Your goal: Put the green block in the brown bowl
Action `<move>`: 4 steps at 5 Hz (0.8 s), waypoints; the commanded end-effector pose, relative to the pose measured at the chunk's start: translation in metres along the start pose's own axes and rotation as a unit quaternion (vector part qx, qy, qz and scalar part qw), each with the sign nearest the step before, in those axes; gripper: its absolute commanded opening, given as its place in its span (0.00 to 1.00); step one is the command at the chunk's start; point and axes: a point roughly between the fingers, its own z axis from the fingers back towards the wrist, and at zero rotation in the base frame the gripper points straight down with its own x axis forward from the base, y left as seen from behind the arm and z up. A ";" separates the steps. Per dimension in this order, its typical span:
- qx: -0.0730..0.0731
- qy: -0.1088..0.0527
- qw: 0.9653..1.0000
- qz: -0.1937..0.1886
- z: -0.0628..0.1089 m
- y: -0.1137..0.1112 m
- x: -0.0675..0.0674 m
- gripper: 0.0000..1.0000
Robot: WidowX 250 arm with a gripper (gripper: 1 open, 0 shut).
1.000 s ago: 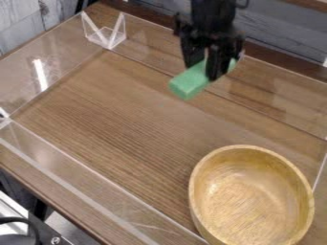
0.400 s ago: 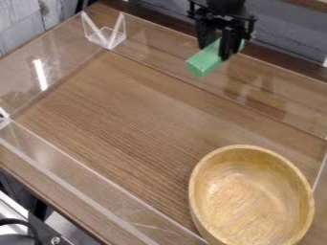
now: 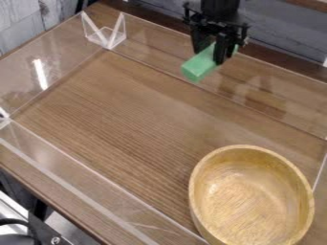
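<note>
At far end of wooden table [image 3: 128,115]: gripper [image 3: 212,55] clamped on green block [image 3: 198,66], shifted farther from brown bowl [image 3: 251,199] than before; transfer to bowl pending.

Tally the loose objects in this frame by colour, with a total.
Green: 1, the green block, gripped in the hand
Brown: 1, the brown bowl
Total: 2
</note>
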 end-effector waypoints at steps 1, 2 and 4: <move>0.016 -0.040 0.999 0.001 0.026 0.007 0.005 0.00; 0.010 -0.035 0.999 0.013 0.036 -0.020 -0.017 0.00; -0.006 -0.031 1.000 0.002 0.045 -0.098 -0.062 0.00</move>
